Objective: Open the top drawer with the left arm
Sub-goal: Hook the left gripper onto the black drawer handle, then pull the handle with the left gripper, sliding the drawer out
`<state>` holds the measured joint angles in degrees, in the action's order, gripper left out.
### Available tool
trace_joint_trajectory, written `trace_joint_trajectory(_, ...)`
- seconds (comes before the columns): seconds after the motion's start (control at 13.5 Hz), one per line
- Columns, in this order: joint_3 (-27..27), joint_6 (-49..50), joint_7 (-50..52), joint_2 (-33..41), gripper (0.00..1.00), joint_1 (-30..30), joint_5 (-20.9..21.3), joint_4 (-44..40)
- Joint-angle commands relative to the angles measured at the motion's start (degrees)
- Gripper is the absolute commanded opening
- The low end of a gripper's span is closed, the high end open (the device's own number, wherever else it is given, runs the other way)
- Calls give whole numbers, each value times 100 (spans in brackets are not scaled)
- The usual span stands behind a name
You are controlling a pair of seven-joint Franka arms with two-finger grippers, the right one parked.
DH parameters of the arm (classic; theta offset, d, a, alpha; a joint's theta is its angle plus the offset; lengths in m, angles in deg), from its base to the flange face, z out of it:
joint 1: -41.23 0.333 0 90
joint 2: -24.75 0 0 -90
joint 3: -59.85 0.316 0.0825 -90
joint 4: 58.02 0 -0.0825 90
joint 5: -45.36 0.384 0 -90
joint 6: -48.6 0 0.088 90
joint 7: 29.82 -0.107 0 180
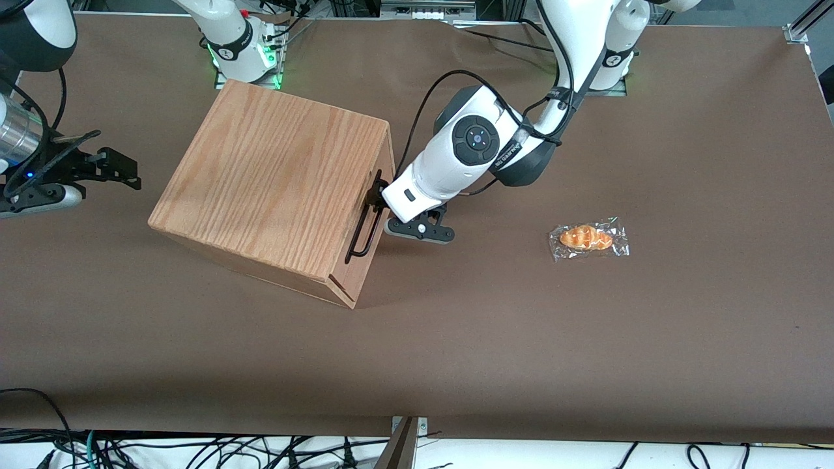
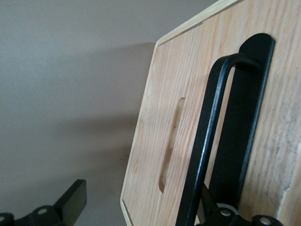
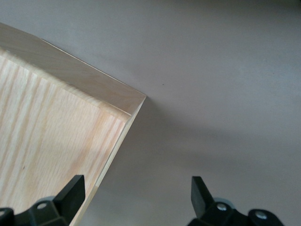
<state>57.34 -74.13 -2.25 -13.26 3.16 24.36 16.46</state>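
Note:
The oak-grain box (image 1: 273,176) stands on the brown table, its front turned toward the working arm. The top drawer (image 1: 383,153) sits flush in that front and is shut. Its thin black bar handle (image 1: 361,228) (image 2: 207,122) runs along the front just under the lid. My left arm (image 1: 456,163) reaches in from the working arm's end, and my gripper (image 1: 376,195) (image 2: 146,212) is at the handle's end farther from the front camera. It is open, and the bar passes between the fingers, close to one fingertip (image 2: 225,214); the other fingertip (image 2: 70,202) is wide of it.
A slot cut-out (image 2: 171,141) shows in the box front beside the handle. A wrapped croissant (image 1: 588,238) lies on the table toward the working arm's end, nearer the front camera than my wrist. The brown table (image 1: 456,352) extends around the box.

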Motion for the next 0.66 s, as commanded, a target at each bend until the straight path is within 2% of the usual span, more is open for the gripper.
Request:
trace_joint_trajectory(0.0,66,47,20,-100,100,142,237,-180)
trace_joint_trajectory(0.59,66,74,3,-74,100,493,254,-180)
